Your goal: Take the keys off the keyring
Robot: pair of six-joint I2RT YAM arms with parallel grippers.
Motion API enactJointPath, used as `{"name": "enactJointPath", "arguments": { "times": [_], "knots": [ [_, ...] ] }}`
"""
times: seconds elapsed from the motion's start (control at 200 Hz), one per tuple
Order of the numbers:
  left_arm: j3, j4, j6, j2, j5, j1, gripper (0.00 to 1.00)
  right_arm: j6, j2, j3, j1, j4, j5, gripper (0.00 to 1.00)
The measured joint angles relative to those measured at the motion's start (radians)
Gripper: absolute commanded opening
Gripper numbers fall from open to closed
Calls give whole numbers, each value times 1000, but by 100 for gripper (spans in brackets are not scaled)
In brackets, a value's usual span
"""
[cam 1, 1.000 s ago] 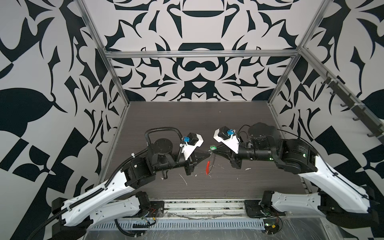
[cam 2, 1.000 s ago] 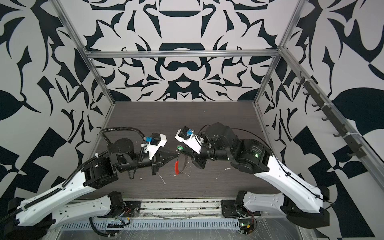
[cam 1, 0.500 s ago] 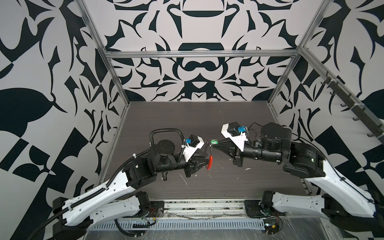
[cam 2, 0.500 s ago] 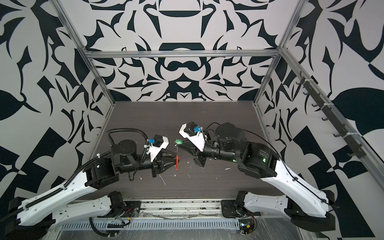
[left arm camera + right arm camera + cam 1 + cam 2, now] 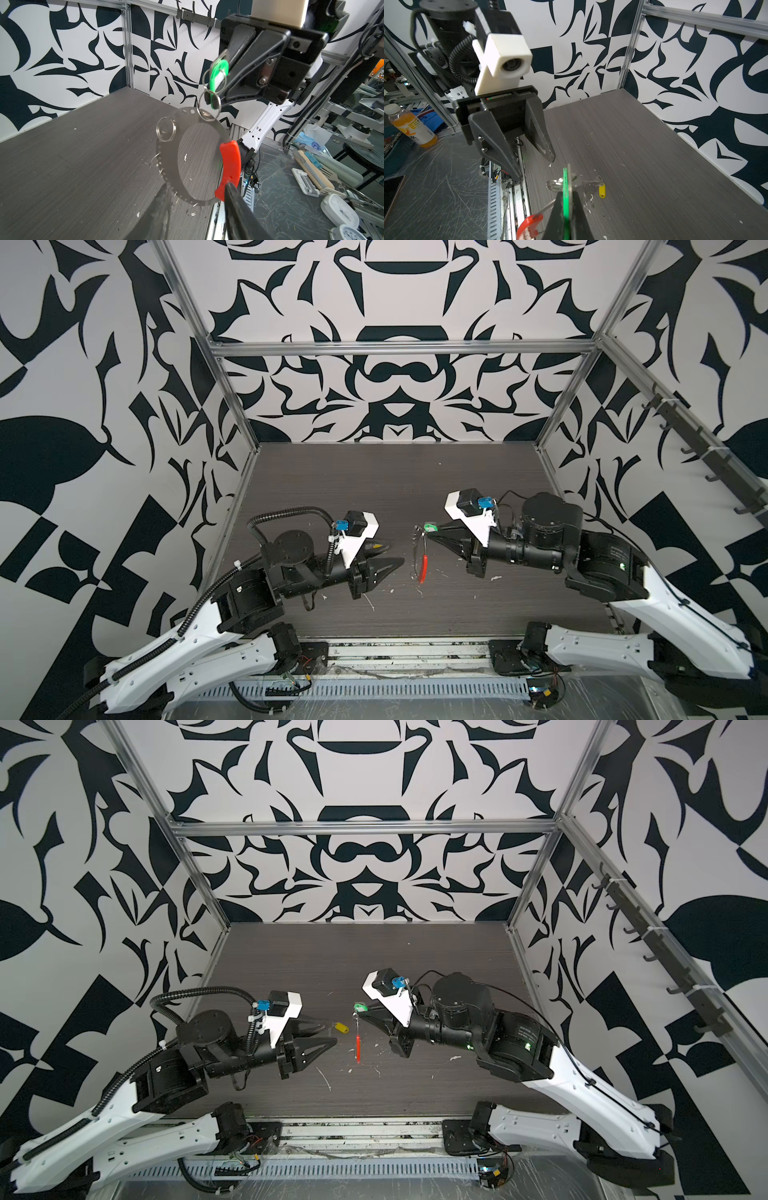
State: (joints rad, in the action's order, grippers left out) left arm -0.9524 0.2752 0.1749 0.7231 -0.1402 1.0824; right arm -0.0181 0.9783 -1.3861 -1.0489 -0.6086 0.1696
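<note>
Aloft, right gripper point(image 5: 431, 534) pinches green tag point(image 5: 430, 526); left gripper point(image 5: 395, 554) level, jaws parted.

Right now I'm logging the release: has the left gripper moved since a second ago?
Yes. The left gripper pulled back slightly leftward, toward the left edge of the table, and opened.

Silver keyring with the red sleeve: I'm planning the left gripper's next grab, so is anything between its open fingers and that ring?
Nothing visible does. The flat silver red-sleeved keyring hangs from the green plastic tag pinched in the right gripper, straight ahead of the open left gripper. The yellow-tagged key lies aside on the table.
</note>
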Motion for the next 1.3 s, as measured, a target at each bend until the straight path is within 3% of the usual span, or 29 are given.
{"name": "enactJointPath", "arguments": {
  "times": [0.24, 0.89, 1.14, 1.3],
  "knots": [
    [-71, -9, -37, 111, -28, 0, 47, 18, -6, 22, 0, 10, 0, 0],
    [-151, -12, -121, 153, 14, 66, 50, 36, -24, 39, 0, 33, -1, 0],
    [-169, -10, -176, 195, 123, 124, 49, 42, -24, 39, 0, 39, 1, 0],
    [-179, -8, -228, 219, 220, 189, 42, 42, -25, 44, 0, 41, 2, 0]
  ]
}}
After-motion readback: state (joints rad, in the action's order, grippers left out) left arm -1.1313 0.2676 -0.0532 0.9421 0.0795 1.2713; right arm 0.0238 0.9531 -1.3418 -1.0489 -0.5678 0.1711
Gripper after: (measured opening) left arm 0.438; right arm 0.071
